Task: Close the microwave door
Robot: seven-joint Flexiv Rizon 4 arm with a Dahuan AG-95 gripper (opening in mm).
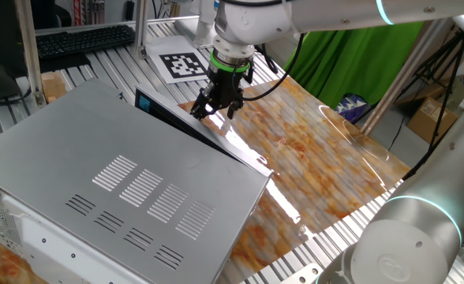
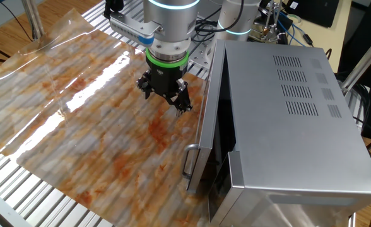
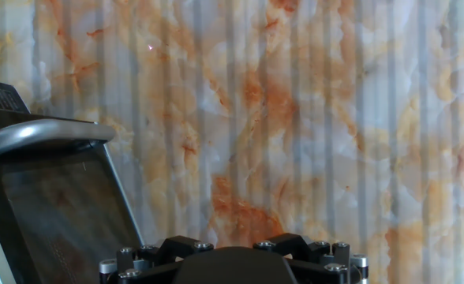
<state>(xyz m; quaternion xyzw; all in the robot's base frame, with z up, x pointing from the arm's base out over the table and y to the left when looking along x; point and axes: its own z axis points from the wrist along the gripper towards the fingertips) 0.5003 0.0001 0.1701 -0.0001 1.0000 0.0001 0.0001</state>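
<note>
In one fixed view the microwave [image 1: 114, 189] fills the left, its slotted grey top facing the camera. Along its far front edge the door [image 1: 204, 130] stands slightly ajar, a dark panel with a bluish edge. Just right of the door the gripper [image 1: 214, 108] hangs over the marbled sheet [image 1: 319, 158] on the desk [image 1: 98, 59], near the door but apart from it. Its fingers are spread; nothing is seen between them.

In the other fixed view the gripper [image 2: 165, 94] is left of the door [image 2: 206, 120], whose handle [image 2: 189, 165] faces the sheet [image 2: 78, 120]; the microwave [image 2: 286, 107] sits to the right.

In the hand view the door [image 3: 50, 205] and handle [image 3: 43, 132] lie at lower left.
</note>
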